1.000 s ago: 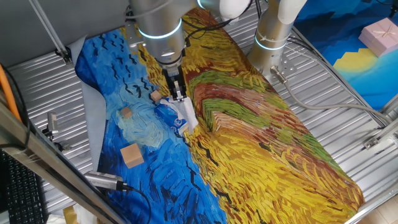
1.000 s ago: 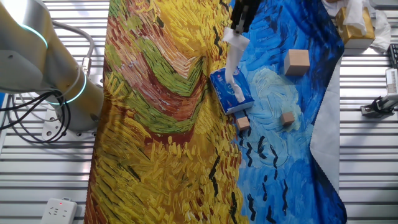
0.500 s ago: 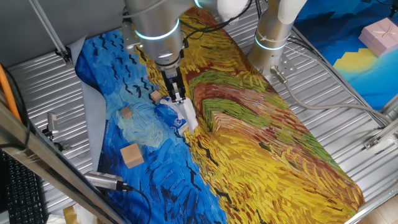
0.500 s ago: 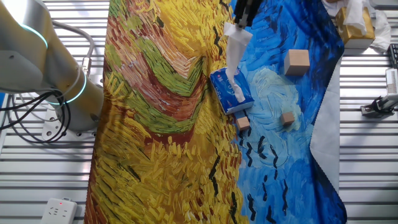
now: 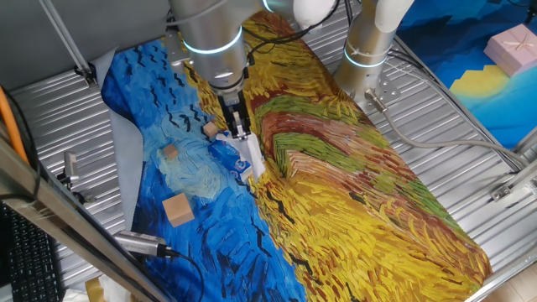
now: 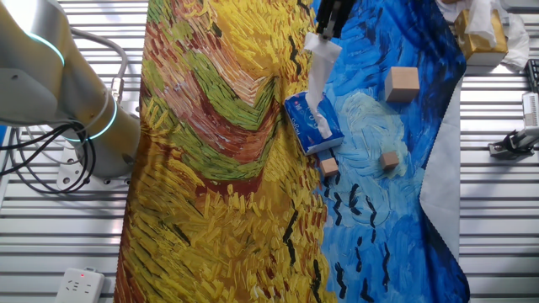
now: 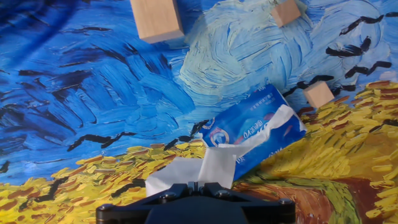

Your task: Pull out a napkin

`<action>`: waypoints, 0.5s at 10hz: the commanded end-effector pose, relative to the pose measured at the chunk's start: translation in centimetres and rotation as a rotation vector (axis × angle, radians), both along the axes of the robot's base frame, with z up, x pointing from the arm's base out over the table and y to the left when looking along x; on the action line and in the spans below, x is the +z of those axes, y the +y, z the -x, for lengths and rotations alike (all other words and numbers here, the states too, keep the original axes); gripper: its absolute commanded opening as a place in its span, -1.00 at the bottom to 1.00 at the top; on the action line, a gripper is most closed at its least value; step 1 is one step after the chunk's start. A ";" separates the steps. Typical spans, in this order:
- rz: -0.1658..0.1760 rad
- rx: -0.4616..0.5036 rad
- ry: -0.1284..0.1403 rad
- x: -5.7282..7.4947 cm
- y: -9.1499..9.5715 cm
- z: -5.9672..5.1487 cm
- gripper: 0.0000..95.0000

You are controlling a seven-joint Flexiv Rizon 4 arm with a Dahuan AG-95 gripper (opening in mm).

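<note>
A blue-and-white tissue packet (image 5: 232, 159) (image 6: 313, 123) (image 7: 255, 127) lies on the painted cloth. A white napkin (image 5: 252, 153) (image 6: 317, 77) (image 7: 211, 165) stretches up out of its slot, one end still inside the packet. My gripper (image 5: 238, 131) (image 6: 324, 32) (image 7: 195, 185) is shut on the napkin's top end and holds it raised above the packet. In the hand view the jaws are pressed together with the sheet bunched just ahead of them.
Three tan wooden cubes lie on the blue part of the cloth: a large one (image 5: 178, 209) (image 6: 402, 83) (image 7: 157, 18) and two small ones (image 5: 170, 152) (image 5: 208, 130) near the packet. Metal slat table surrounds the cloth. A pink box (image 5: 513, 46) sits far right.
My gripper has stayed almost still with the napkin. Packet and cubes have not moved.
</note>
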State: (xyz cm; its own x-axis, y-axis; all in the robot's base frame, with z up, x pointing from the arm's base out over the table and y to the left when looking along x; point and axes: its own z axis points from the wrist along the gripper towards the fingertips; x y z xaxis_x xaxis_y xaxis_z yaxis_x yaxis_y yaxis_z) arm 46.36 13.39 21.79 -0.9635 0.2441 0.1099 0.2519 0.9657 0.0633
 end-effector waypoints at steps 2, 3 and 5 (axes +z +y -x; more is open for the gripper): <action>0.010 0.031 -0.012 0.0 -0.2 0.1 -1.00; 0.009 0.035 -0.014 0.0 -0.2 0.1 -1.00; 0.020 0.044 -0.014 0.0 -0.2 0.1 -1.00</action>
State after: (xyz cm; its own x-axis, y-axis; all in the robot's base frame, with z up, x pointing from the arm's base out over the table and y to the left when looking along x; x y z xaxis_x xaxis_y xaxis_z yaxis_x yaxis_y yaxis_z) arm 46.19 13.16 21.73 -0.9750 0.2032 0.0899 0.2079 0.9771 0.0462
